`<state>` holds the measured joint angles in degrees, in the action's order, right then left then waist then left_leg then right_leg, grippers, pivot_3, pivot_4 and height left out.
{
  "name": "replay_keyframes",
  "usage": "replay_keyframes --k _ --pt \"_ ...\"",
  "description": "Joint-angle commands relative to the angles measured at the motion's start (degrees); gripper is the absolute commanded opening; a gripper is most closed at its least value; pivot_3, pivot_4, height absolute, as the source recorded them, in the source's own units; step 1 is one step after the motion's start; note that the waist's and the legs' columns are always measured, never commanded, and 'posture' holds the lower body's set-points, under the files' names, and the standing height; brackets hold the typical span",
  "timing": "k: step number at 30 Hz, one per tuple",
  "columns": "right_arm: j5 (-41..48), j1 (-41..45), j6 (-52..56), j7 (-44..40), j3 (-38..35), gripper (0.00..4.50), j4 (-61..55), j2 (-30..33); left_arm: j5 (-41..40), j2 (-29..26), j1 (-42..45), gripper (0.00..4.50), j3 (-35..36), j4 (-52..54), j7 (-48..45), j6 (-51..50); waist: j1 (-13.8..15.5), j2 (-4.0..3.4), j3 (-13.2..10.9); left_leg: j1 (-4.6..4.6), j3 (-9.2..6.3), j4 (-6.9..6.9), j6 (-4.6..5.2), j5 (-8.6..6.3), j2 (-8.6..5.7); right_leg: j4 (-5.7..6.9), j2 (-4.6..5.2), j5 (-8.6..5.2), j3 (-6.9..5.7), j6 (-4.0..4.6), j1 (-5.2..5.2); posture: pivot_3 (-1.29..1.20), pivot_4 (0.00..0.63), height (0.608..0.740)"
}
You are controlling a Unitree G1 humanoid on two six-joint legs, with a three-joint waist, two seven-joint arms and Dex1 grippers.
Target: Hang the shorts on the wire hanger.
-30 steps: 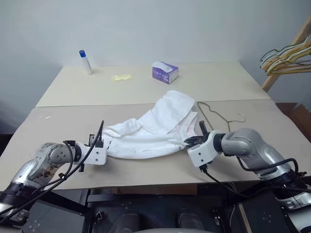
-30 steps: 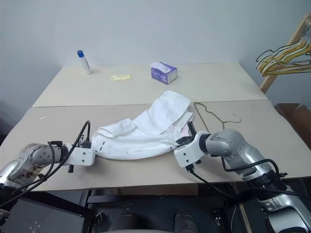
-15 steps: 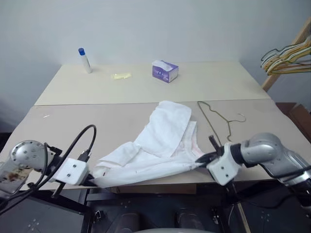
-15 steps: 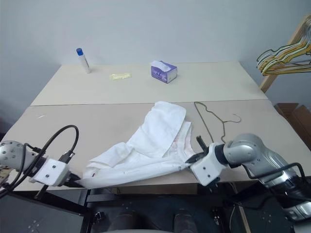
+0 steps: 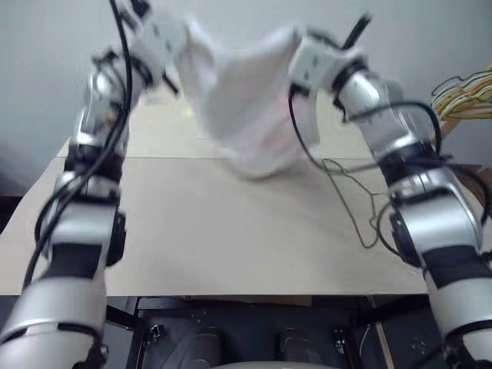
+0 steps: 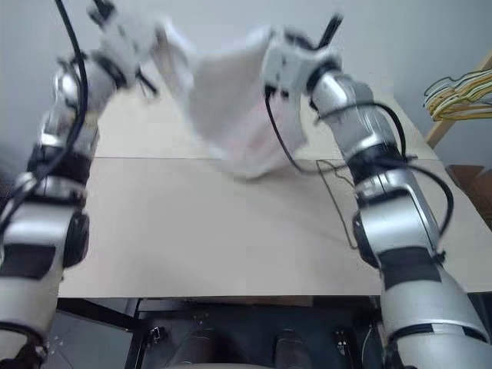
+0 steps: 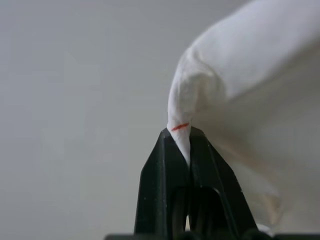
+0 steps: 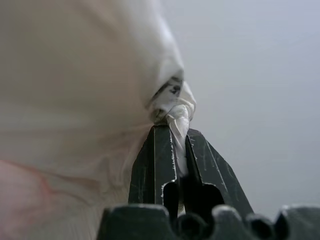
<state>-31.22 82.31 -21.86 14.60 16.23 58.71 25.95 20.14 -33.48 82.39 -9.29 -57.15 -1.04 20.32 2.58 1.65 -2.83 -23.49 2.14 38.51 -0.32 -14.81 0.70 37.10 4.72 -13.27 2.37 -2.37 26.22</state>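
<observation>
The white soft cloth shorts [image 5: 250,100] are held up in the air above the far part of the beige tabletop [image 5: 200,238], stretched between the two raised arms, with their lower part hanging down in a loose bulge towards the table; whether the lowest fold touches the surface cannot be told. The left gripper [image 7: 181,136] is clamped on one bunched edge of the cloth, where a short red mark is seen just above the black fingertips [image 7: 165,150]. The right gripper [image 8: 172,131] is likewise pinched tight on a twisted, gathered bit of the waistband, a faint pink tint being visible on the fabric beside it. The thin grey-olive wire hanger [image 5: 355,201] lies flat on the right side of the table, below and to the right of the hanging cloth and apart from it. At the far right edge a bunch of yellow and dark hangers [image 5: 461,96] is seen.
</observation>
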Motion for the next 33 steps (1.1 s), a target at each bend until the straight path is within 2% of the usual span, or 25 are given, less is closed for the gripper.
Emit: replay_keyframes --k 1,3,6,8,10,12,15,19,25,29,33 --pt "-0.83 3.01 -7.76 17.46 -2.92 0.0 3.49 1.96 6.9 -3.48 5.55 0.02 -1.29 -3.81 16.81 11.32 -0.1 0.01 0.01 0.11 0.07 -0.41 0.0 0.0 -0.13 0.01 0.14 0.0 -0.08 0.0 0.06 0.13 0.0 0.74" --pt "-1.67 1.17 -11.67 20.51 -2.15 0.0 4.36 3.22 8.07 -4.91 5.55 0.02 -1.54 -3.46 19.24 17.22 -0.15 0.0 0.02 0.23 0.14 -0.74 0.02 -0.01 -0.33 -0.11 0.37 -0.01 -0.29 0.0 0.04 0.13 0.0 0.74" --pt "-2.53 -2.71 -16.24 16.94 0.12 0.0 5.7 4.61 5.12 -5.74 1.71 0.02 -1.34 -2.17 11.37 24.36 -0.42 0.0 0.1 0.26 0.33 -0.7 0.16 -0.07 -0.45 -0.53 0.53 -0.02 -0.44 -0.02 -0.23 0.13 0.0 0.74" --pt "-2.67 -7.7 -21.39 11.87 1.86 0.0 5.24 6.09 1.65 -7.09 -5.31 0.02 -2.61 1.37 1.39 30.59 -0.55 -0.04 0.11 0.42 0.49 -0.61 0.33 0.01 -0.48 -1.11 0.57 -0.01 -0.46 -0.22 -0.8 0.13 0.0 0.74" --pt "-1.98 -12.78 -26.78 5.3 3.36 0.0 4.26 7.71 -5.65 -8.6 -13.81 0.02 -3.41 7.61 -10.92 33.23 -1.0 -0.14 0.16 0.85 0.55 -0.66 0.45 0.12 -0.49 -1.33 0.57 0.16 -0.46 -0.38 -1.36 0.13 0.0 0.74" --pt "-0.64 -16.8 -31.1 -1.38 4.43 0.0 3.43 8.97 -14.14 -10.58 -22.01 0.02 -3.89 15.62 -22.29 31.44 -1.66 -0.13 0.15 1.54 0.6 -0.62 0.67 0.0 -0.48 -1.34 0.59 0.19 -0.45 -0.43 -2.13 0.13 0.0 0.74" --pt "0.96 -22.34 -36.38 -11.71 6.23 0.0 2.61 10.86 -24.38 -15.45 -34.74 0.02 -4.34 30.26 -36.13 24.02 -2.93 -0.13 0.15 1.39 0.54 -0.37 0.88 0.06 -0.46 -1.24 0.59 0.47 -0.35 -0.49 -2.0 0.13 0.0 0.74" --pt "-3.91 -28.36 -39.49 -16.98 10.21 0.0 1.79 14.34 -33.35 -23.88 -51.75 0.02 -3.39 48.58 -48.17 13.14 -4.18 -0.14 0.17 1.47 0.35 -0.03 1.44 -0.27 -0.35 -1.02 0.54 0.49 -0.14 -0.49 -2.04 0.14 0.0 0.74" --pt "-8.14 -33.39 -40.55 -18.08 12.47 0.0 -0.8 16.7 -35.4 -31.84 -65.39 0.02 -0.58 59.01 -58.22 4.3 -4.19 -0.14 0.18 1.87 0.32 0.21 1.73 -0.44 -0.3 -0.98 0.48 0.48 0.06 -0.48 -2.27 0.15 0.0 0.74" --pt "-6.93 -37.28 -42.03 -21.64 12.03 0.0 -4.24 18.53 -37.29 -36.26 -73.23 0.02 1.24 63.68 -65.12 1.35 -3.47 -0.14 0.18 2.03 0.39 0.23 1.81 -0.49 -0.25 -0.99 0.45 0.46 0.11 -0.47 -2.42 0.15 0.011 0.74" --pt "-1.74 -41.9 -42.21 -27.32 10.26 0.0 -9.51 20.84 -39.41 -39.57 -79.43 0.02 3.56 67.71 -70.75 -0.55 -2.99 -0.13 0.17 2.16 0.51 0.27 1.92 -0.56 -0.17 -1.13 0.43 0.44 0.08 -0.47 -2.65 0.14 0.021 0.74"
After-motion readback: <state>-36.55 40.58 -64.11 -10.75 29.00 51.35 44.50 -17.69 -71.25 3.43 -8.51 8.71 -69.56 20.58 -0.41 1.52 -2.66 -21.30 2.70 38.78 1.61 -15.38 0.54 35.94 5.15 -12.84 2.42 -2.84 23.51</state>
